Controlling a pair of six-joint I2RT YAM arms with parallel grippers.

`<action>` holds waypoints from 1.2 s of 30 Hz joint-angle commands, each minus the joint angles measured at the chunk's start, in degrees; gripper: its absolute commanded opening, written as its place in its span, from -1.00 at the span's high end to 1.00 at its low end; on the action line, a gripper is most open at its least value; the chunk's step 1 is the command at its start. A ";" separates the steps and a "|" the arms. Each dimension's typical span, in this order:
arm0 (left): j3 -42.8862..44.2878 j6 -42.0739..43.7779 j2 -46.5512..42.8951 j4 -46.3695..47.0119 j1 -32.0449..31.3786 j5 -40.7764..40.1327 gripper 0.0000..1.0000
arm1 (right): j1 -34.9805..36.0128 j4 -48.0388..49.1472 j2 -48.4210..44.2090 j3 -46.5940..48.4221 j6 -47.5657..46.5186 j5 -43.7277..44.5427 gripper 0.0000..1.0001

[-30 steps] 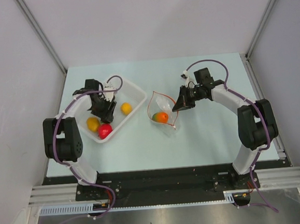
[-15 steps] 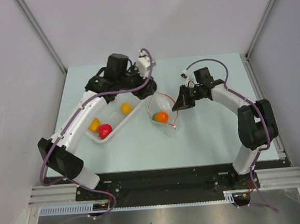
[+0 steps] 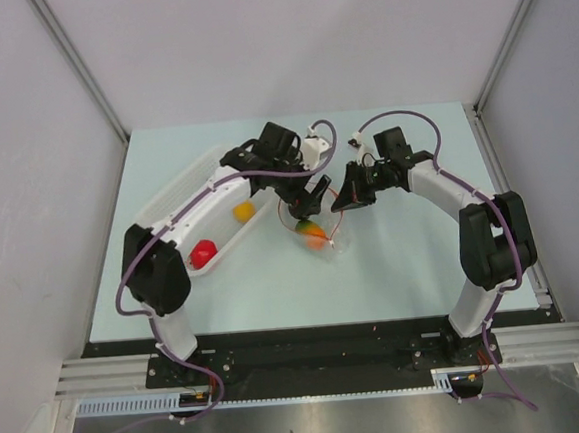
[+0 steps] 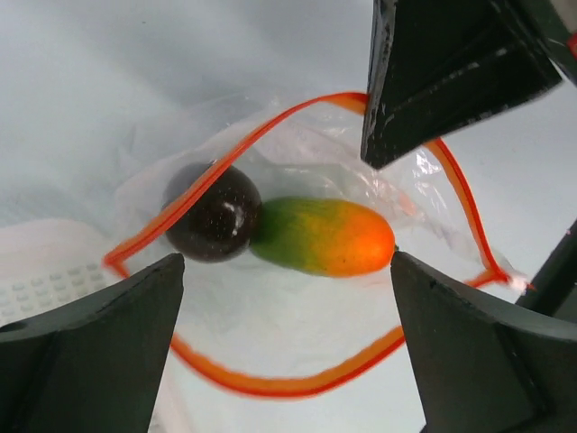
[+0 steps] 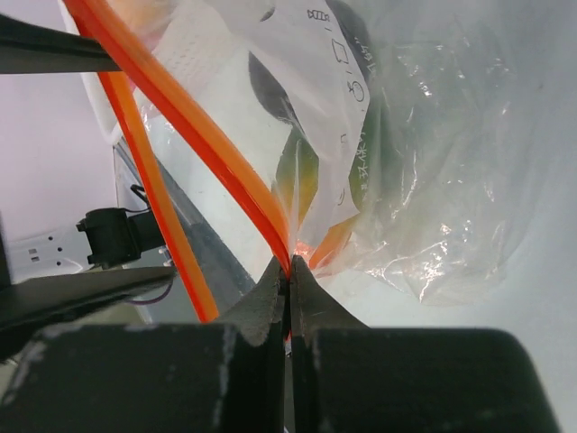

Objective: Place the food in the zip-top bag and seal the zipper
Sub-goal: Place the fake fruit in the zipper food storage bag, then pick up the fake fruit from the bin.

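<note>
The clear zip-top bag (image 3: pixel 321 236) lies mid-table with its mouth held wide. Inside it rest two pieces of food: a dark purple-brown fruit (image 4: pixel 214 216) and a green-orange fruit (image 4: pixel 323 236). My left gripper (image 4: pixel 287 271) hovers open right above the mouth, with nothing between its fingers (image 4: pixel 90 352). The red-orange zipper (image 4: pixel 270 383) loops round the opening. My right gripper (image 5: pixel 290 280) is shut on the zipper strip (image 5: pixel 194 135) at the bag's right end, lifting that edge. A red fruit (image 3: pixel 203 251) and an orange-yellow fruit (image 3: pixel 242 211) remain in the basket.
The white perforated basket (image 3: pixel 189 189) lies left of the bag, partly under my left arm; its corner (image 4: pixel 45 271) shows in the left wrist view. The right gripper's black finger (image 4: pixel 451 63) sits close to my left gripper. Grey walls enclose the table.
My left arm swung from the basket rightward to above the bag and its jaws opened. The dark fruit now lies in the bag beside the green-orange one. The right gripper held still.
</note>
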 commanded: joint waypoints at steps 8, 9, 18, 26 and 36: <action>-16.89 -1.75 -20.97 5.73 20.15 5.71 -0.98 | -0.43 -0.57 -0.12 2.11 -0.64 -0.34 1.00; -18.12 -1.66 -20.53 6.61 21.58 5.53 -0.97 | -0.34 -0.57 -0.12 2.02 -0.72 -0.25 1.00; -17.96 -0.78 -7.01 10.66 25.46 0.96 -0.84 | -0.34 -0.13 -0.12 2.02 -0.63 -0.34 1.00; -18.05 0.19 1.88 11.19 25.46 -1.33 -0.79 | -0.69 -0.13 0.06 1.76 -0.72 -0.34 1.00; -15.06 0.63 1.37 9.61 25.55 0.87 -0.09 | -0.43 -0.22 0.94 2.11 -0.63 -0.51 1.00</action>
